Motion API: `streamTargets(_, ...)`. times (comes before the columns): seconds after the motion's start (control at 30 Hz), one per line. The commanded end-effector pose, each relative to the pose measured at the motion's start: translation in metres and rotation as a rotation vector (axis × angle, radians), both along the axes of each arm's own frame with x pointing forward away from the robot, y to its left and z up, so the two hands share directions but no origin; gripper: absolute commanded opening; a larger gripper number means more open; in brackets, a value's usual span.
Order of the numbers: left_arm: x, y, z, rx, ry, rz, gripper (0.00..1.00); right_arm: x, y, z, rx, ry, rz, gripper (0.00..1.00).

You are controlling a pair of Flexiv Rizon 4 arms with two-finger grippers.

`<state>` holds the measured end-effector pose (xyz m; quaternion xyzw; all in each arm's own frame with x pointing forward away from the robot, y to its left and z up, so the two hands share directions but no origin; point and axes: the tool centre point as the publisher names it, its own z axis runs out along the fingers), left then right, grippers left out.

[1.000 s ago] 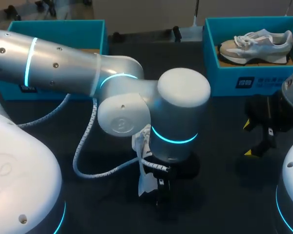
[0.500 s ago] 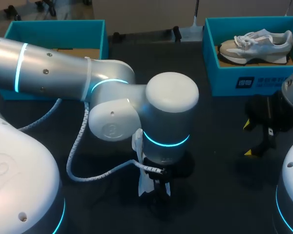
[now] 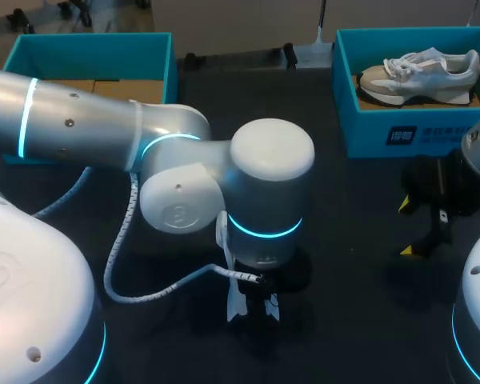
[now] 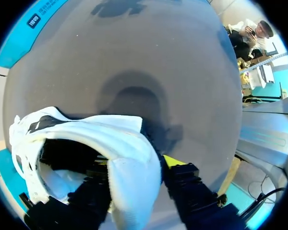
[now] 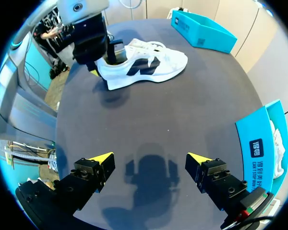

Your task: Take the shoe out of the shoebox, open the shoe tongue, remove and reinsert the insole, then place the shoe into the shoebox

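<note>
White shoe (image 5: 146,64) on table (image 5: 182,120), lower centre in head view, mostly under my left arm (image 3: 144,140). Left gripper (image 4: 137,170) clamped on heel (image 4: 134,158), one finger inside. Right gripper (image 5: 149,165) spread wide, holding nothing. Guessing tongue-opening is next: right reaches over and pinches tongue (image 5: 139,48) while left steadies. Second shoe (image 3: 420,72) in upper-right box (image 3: 384,136).

A small printed label (image 5: 256,149) on the blue shoebox (image 5: 265,123) wall, near the right fingers (image 5: 198,157), is too small to read.
</note>
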<state>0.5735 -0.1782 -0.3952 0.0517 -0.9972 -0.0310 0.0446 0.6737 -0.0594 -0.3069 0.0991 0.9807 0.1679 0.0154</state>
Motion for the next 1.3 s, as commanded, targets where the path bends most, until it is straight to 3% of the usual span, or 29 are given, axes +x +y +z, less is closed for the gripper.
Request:
streamTargets(0.03,0.005,-0.006,-0.005,0.011,0.004,-0.003,0.32,-0.001,0.001,-0.001,-0.003,-0.001,-0.001,1.0)
streamTargets(0.07,0.005,-0.007,-0.005,0.012,0.006,-0.004,0.21,-0.001,0.001,-0.001,-0.003,-0.001,-0.001,1.0)
streamTargets(0.1,0.005,-0.007,-0.006,0.014,0.008,-0.004,0.02,-0.001,0.001,-0.001,-0.003,-0.001,-0.001,1.0)
streamTargets(0.13,0.005,-0.007,-0.006,0.016,0.009,-0.005,0.0,-0.001,0.001,-0.001,-0.003,-0.001,-0.001,1.0)
streamTargets(0.3,0.007,-0.007,-0.001,0.03,0.012,-0.012,0.0,-0.001,0.001,-0.001,-0.003,-0.001,-0.001,1.0)
streamTargets(0.5,0.017,-0.007,0.021,0.059,0.006,-0.023,0.0,-0.001,0.001,-0.001,-0.003,-0.001,-0.001,1.0)
streamTargets(0.7,0.036,-0.01,0.049,0.088,0.043,-0.021,0.0,-0.001,0.001,-0.001,-0.003,-0.001,-0.001,1.0)
streamTargets(1.03,0.058,-0.006,0.103,0.092,-0.019,-0.04,0.0,-0.001,0.001,-0.001,-0.003,-0.001,-0.001,1.0)
streamTargets(1.3,0.093,0.001,0.142,0.046,-0.009,-0.108,0.0,-0.001,0.001,-0.001,-0.003,-0.001,-0.001,1.0)
